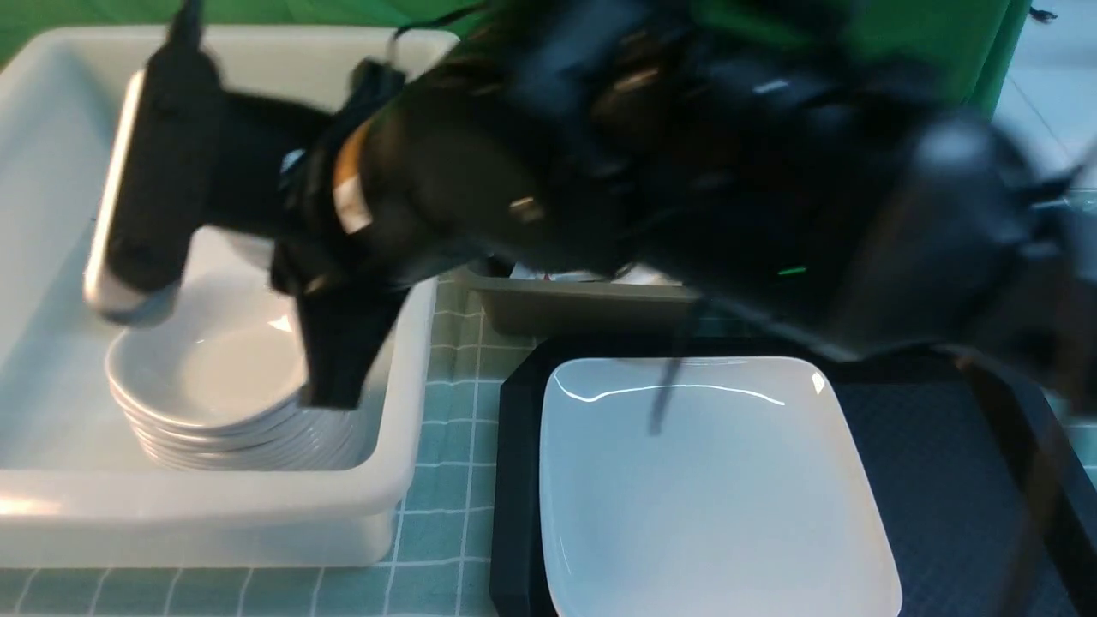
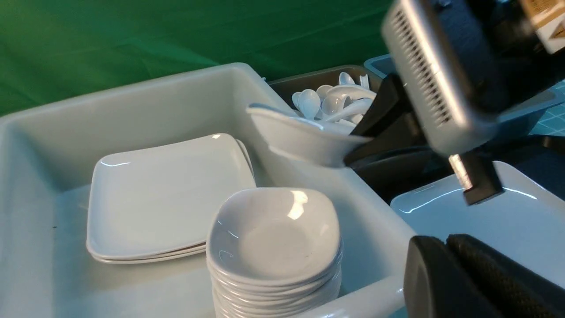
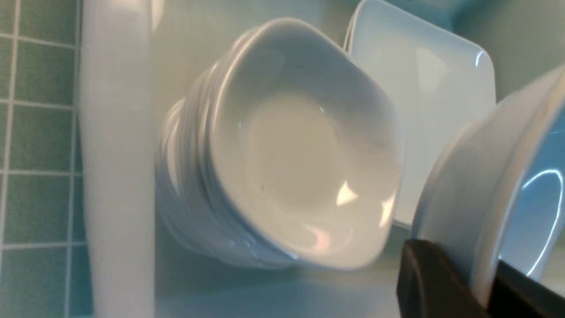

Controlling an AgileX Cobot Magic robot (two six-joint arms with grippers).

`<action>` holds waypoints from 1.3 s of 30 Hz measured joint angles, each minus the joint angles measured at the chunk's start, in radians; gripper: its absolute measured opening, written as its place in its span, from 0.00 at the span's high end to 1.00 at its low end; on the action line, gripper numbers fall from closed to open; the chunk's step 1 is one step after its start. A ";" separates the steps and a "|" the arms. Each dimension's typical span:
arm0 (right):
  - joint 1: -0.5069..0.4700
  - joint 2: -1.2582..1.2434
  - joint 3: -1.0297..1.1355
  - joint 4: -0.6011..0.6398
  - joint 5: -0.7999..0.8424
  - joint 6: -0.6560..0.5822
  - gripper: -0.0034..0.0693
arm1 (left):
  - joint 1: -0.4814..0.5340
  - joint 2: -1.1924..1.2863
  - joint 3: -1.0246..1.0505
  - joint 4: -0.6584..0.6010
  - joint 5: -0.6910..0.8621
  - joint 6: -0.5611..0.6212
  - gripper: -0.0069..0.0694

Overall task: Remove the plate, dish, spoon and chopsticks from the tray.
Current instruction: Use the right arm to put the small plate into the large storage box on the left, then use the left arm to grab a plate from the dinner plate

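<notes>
My right gripper [image 3: 481, 282] is shut on the rim of the dish [image 3: 476, 176], a small white bowl held tilted above the big white tub. From the left wrist view the dish [image 2: 304, 137] hangs in the right gripper [image 2: 359, 143] over the tub's edge. The right arm reaches across the front view, its black fingers [image 1: 334, 360] pointing down into the tub. The plate [image 1: 711, 488] lies flat on the black tray [image 1: 943, 480]. My left gripper [image 2: 446, 247] is shut and empty, held high above the table. The chopsticks are out of view, and no spoon shows on the tray.
The white tub [image 1: 403, 488] holds a stack of small dishes [image 1: 214, 377] and a low stack of square plates [image 2: 167, 194]. Behind the tray, a grey tub [image 1: 583, 308] holds several white spoons [image 2: 335, 104]. A green tiled cloth covers the table.
</notes>
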 joint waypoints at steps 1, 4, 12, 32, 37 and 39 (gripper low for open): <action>0.002 0.000 -0.006 0.000 0.000 0.000 0.87 | 0.000 -0.002 0.000 0.001 0.001 -0.001 0.89; 0.016 0.090 -0.081 0.006 0.000 0.001 0.87 | 0.000 -0.004 0.000 0.006 0.005 -0.003 0.89; 0.022 0.147 -0.102 0.006 0.035 0.008 0.76 | 0.000 -0.004 0.000 0.006 0.005 0.018 0.89; -0.065 -0.204 -0.107 -0.073 0.495 0.352 0.80 | -0.010 0.423 -0.031 -0.455 -0.005 0.497 0.89; -0.156 -0.409 0.148 -0.081 0.495 0.457 0.91 | -0.116 0.616 -0.031 -0.509 -0.040 0.617 0.89; -0.176 -0.491 0.262 -0.085 0.495 0.486 0.92 | -0.173 0.682 -0.031 -0.475 -0.063 0.626 0.90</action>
